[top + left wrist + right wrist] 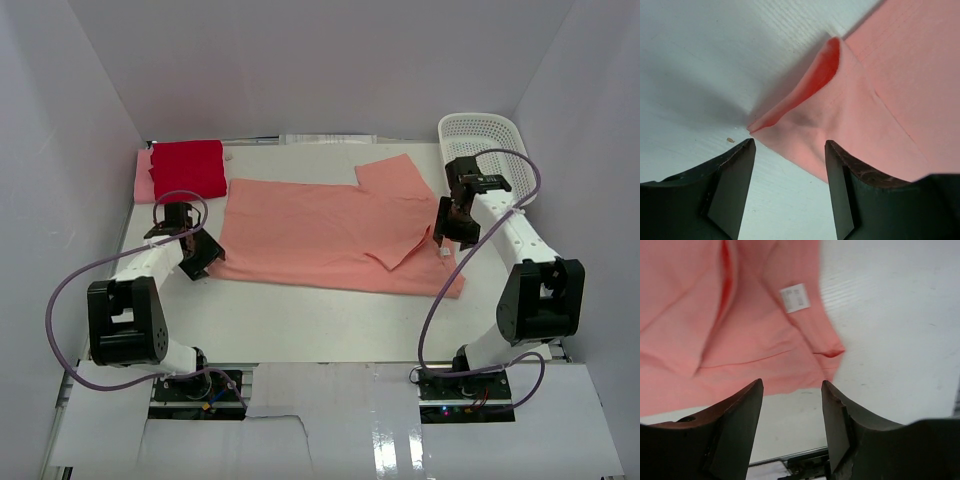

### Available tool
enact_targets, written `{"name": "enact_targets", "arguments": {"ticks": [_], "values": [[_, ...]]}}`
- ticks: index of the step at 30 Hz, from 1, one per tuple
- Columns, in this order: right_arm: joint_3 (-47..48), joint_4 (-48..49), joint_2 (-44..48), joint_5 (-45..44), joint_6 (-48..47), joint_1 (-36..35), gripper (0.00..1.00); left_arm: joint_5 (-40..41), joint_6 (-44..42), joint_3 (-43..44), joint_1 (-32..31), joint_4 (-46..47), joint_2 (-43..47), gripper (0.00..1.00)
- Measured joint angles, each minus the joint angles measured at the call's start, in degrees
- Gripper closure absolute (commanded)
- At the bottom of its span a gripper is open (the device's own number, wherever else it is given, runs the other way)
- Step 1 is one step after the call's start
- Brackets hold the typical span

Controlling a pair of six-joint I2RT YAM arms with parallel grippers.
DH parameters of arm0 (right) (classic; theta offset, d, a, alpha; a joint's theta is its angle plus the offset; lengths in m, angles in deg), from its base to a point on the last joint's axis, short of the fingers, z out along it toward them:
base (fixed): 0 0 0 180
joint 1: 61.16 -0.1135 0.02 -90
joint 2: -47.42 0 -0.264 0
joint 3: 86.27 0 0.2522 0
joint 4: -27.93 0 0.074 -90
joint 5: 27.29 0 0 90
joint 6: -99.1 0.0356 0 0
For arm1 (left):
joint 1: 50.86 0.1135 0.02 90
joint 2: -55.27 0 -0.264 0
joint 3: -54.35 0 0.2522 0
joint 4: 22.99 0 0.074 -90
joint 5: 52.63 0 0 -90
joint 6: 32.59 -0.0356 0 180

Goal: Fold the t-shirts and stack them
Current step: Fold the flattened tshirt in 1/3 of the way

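Top external, three t-shirts (320, 235), one basket (481, 132)

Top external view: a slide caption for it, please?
Left gripper and right gripper, both open, flank a spread salmon-pink cloth t-shirt.

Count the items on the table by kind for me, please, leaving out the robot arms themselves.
T-shirts: 3 (salmon t-shirt spread out; red t-shirt folded; pale pink t-shirt folded, under the red one)
Baskets: 1 (white mesh basket at the far right corner)
Total: 4
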Motion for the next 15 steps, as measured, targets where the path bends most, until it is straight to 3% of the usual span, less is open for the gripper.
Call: {"name": "enact_targets", "arguments": {"ticks": [5, 8, 15], "values": [[-4.17, 6.27, 3.02, 15.15, 1.97, -0.57, 0.44, 0.55, -0.79, 3.85, -1.53, -1.95, 2.25, 0.31], [-11.52, 13.25, 4.0, 22.93, 5.01, -0.72, 0.43, 1.14, -1.05, 5.97, -4.59, -2.25, 3.58, 0.3], [-20.74, 22.88, 3.61, 31.15, 11.1, -1.62, 0.43, 0.35, -0.79, 8.07, -15.04, -0.9, 4.85, 0.29]]}}
